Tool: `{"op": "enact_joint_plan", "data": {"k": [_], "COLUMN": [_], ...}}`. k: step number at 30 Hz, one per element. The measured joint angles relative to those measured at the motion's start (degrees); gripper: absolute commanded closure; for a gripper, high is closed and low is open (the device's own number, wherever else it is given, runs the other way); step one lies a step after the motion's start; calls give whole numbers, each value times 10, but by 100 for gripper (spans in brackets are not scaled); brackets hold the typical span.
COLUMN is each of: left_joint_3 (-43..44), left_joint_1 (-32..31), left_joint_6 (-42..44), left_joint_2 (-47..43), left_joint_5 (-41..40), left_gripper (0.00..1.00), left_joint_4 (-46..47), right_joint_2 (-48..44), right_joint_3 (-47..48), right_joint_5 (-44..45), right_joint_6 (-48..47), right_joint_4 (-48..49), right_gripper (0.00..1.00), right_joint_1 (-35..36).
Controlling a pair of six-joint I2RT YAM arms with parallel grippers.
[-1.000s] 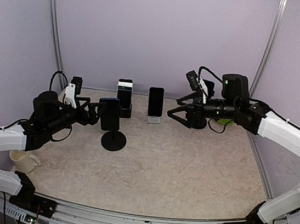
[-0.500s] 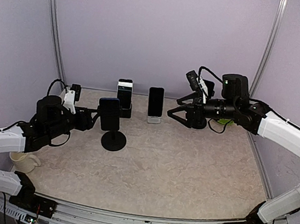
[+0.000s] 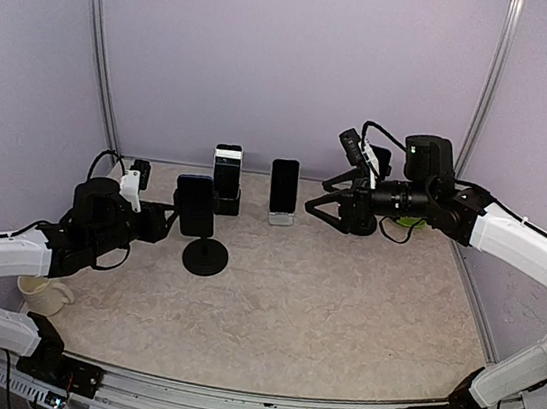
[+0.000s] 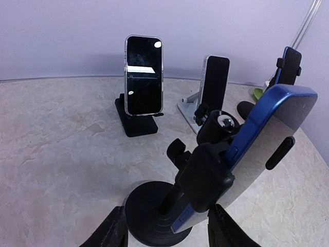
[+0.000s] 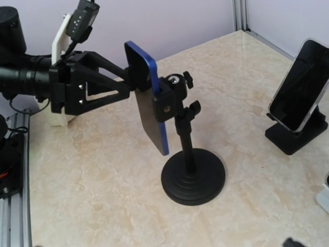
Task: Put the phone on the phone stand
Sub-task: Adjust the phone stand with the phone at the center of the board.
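The blue phone (image 3: pixel 195 204) is sitting clamped in the black stand (image 3: pixel 205 256), held at its middle by the stand's clip and tilting forward above the round base. The stand is resting on the left half of the surface (image 3: pixel 320 312), well forward of the back wall.

The left gripper (image 3: pixel 166 219) is hovering just behind the phone, on its left side. Its jaws are standing partly apart and gripping nothing. From the right wrist view their tips are lying right at the phone's back edge, and I cannot tell whether they are touching it.

Behind the stand, a second phone (image 3: pixel 227 170) is leaning upright in a black dock (image 3: pixel 225 203), and beside it a third phone (image 3: pixel 283 186) is leaning in a silver dock (image 3: pixel 280 218).

The right gripper (image 3: pixel 316 202) is hanging just right of the silver dock, pointing left, with its jaws spread wide and holding nothing.

A cream cup (image 3: pixel 40 293) is standing near the left edge, beside the left arm.
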Motion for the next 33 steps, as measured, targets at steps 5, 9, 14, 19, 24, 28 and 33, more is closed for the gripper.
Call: {"op": "enact_joint_plan", "data": {"k": [5, 9, 14, 19, 24, 28, 33], "left_joint_3": [0, 0, 0, 0, -9, -18, -36], "left_joint_1": [6, 10, 16, 26, 26, 25, 25], "left_joint_6": [-5, -5, -6, -7, -7, -4, 0], "left_joint_2": [-2, -6, -6, -18, -50, -86, -123], "left_joint_5": [-28, -54, -76, -84, -71, -45, -8], "left_gripper": [52, 52, 52, 46, 34, 25, 6], "left_joint_4": [-7, -12, -17, -26, -24, -9, 19], "right_joint_2": [0, 0, 0, 0, 0, 0, 0], "right_joint_3": [0, 0, 0, 0, 0, 0, 0], "right_joint_5": [0, 0, 0, 0, 0, 0, 0], "right_joint_6": [0, 1, 1, 1, 1, 1, 1], "right_joint_4": [0, 0, 0, 0, 0, 0, 0], "right_gripper": [0, 0, 0, 0, 0, 0, 0], "right_joint_1": [0, 0, 0, 0, 0, 0, -3]}}
